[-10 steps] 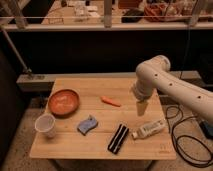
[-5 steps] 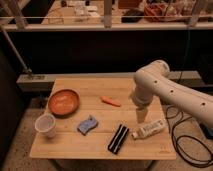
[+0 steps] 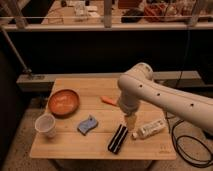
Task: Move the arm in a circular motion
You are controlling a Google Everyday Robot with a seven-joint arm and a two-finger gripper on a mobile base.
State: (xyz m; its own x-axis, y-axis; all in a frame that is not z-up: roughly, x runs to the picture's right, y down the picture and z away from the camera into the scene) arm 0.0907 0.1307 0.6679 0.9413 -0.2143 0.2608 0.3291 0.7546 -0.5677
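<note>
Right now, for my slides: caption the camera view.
White arm holds its gripper well above a wooden table, near a bottle.

My thick white tube arm (image 3: 165, 97) wears a smooth, faintly glossy shell that looks like plastic. Its tan tapered tool (image 3: 130, 121), hanging well above the pale wooden surface (image 3: 90, 142), looks matt. The wood is matt too. The round orange bowl (image 3: 63, 102) shines slightly, the white cup (image 3: 46, 125) looks papery, and the clear plastic bottle (image 3: 150, 128) glints.
</note>
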